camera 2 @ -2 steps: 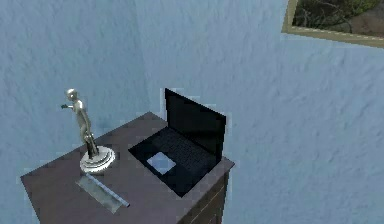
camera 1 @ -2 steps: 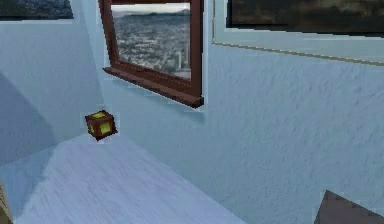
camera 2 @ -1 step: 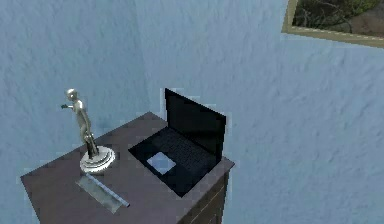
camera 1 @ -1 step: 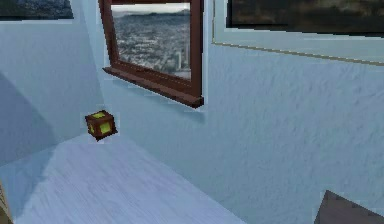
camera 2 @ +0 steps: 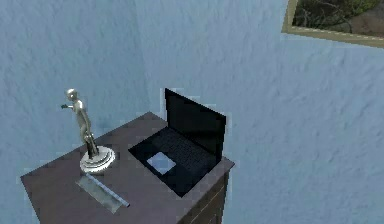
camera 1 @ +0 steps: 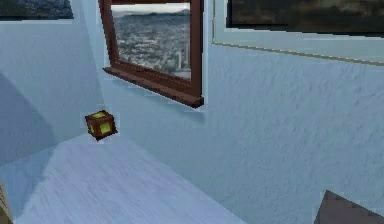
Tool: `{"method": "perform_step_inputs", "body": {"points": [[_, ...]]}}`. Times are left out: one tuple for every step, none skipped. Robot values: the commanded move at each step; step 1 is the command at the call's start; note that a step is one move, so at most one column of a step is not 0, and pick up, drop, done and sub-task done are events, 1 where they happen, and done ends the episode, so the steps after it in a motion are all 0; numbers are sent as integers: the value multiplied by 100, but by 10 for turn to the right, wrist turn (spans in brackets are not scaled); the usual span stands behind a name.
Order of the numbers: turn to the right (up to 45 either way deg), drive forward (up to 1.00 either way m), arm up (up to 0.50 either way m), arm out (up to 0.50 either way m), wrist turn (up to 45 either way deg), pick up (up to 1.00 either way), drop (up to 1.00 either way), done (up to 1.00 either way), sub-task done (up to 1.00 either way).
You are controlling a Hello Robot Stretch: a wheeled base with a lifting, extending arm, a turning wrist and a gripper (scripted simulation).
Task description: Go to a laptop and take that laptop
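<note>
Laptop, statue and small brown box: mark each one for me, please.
laptop [camera 2: 195, 122]: arm side view, middle of its dark screen.
statue [camera 2: 85, 128]: arm side view, the figure's midsection.
small brown box [camera 1: 100, 125]: forward view, its front face.

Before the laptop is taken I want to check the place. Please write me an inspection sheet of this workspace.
Surface: dark wooden cabinet top, against a blue wall.
Job's things: black laptop, lid up, on the cabinet top's right part.
Clutter: silver statuette upright left of the laptop; flat grey object beside its base.
Pincer: nothing seen.
Cables: nothing seen.
Surroundings: framed picture; window; small brown box on the floor.
</note>
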Motion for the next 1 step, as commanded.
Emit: {"method": "perform_step_inputs", "body": {"points": [[0, 0, 0, 22, 0, 0, 0, 0, 0]]}}
